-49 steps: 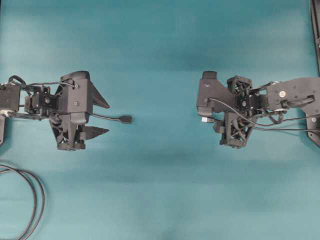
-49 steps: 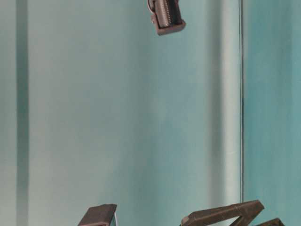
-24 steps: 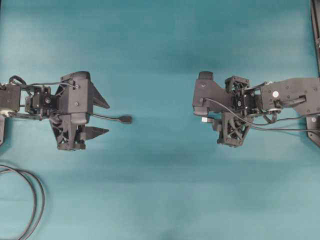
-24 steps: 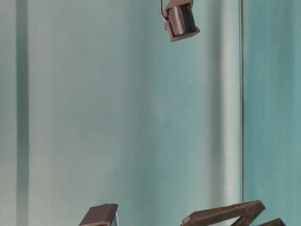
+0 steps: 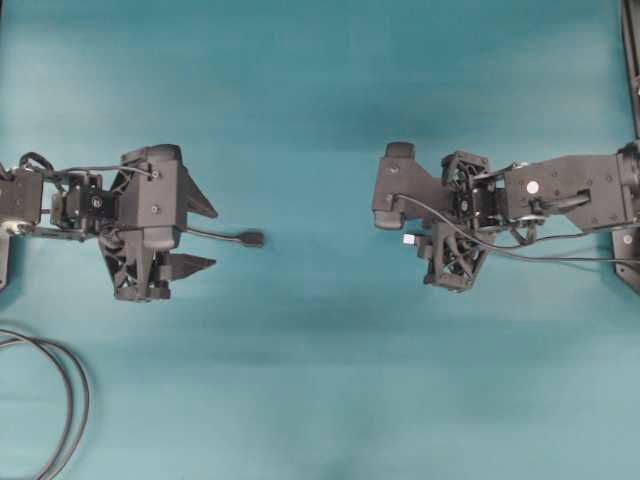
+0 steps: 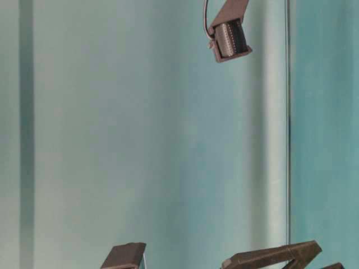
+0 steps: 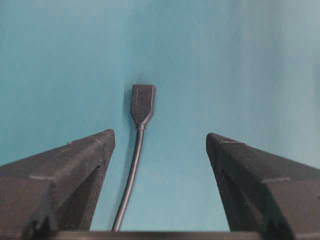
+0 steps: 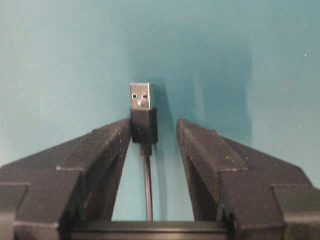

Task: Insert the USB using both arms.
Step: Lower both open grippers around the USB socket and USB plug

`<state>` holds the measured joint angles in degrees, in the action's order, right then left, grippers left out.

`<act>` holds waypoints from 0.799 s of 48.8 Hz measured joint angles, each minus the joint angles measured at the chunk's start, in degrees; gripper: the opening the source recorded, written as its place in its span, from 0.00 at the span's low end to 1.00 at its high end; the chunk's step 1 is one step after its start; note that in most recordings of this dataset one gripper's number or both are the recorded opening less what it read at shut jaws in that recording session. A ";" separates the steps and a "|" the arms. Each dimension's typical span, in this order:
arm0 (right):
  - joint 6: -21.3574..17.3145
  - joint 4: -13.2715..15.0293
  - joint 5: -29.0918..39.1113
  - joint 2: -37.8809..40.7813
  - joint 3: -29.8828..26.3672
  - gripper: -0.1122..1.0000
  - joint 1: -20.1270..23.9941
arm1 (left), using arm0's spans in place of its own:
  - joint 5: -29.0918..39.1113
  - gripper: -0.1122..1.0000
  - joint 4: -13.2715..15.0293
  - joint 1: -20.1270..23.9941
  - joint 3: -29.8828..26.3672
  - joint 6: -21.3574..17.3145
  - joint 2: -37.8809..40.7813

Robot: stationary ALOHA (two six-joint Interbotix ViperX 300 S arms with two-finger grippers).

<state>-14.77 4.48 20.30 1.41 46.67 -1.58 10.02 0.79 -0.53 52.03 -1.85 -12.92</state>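
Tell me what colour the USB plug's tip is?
Silvery metal, on a short black body; the USB shows best in the right wrist view.

My right gripper [image 8: 154,131] has slid left over the bench, narrowing around the USB [image 8: 142,112].

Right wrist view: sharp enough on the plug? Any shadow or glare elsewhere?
Right wrist view: the silver-tipped USB plug is crisp, with a soft shadow to its right. Left wrist view: the black socket end is sharp. Table-level view: hazy pale streaks on the teal surface. Overhead view: even, no glare.
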 measured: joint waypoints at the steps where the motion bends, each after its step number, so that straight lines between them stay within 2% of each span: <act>1: -0.09 0.00 0.00 0.00 0.00 0.53 0.00 | 0.00 0.90 0.09 0.00 0.00 0.00 0.00; 11: -0.35 0.00 0.09 0.26 0.62 0.53 0.70 | 0.00 0.90 0.09 -0.09 0.00 0.00 0.18; 20: -0.26 0.09 -0.62 0.79 0.88 0.53 2.20 | -0.09 0.90 0.09 0.00 -0.26 -1.49 2.55; 29: -0.26 0.35 -0.88 1.14 0.62 0.41 2.81 | -0.26 0.90 0.09 0.00 -1.23 -2.64 4.57; 39: -0.09 0.35 -0.97 1.23 0.53 0.41 3.25 | -0.44 0.90 0.09 0.00 -1.85 -2.99 6.59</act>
<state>-14.85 4.83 19.34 2.64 47.20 1.67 9.58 0.88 -0.53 50.19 -4.83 -6.33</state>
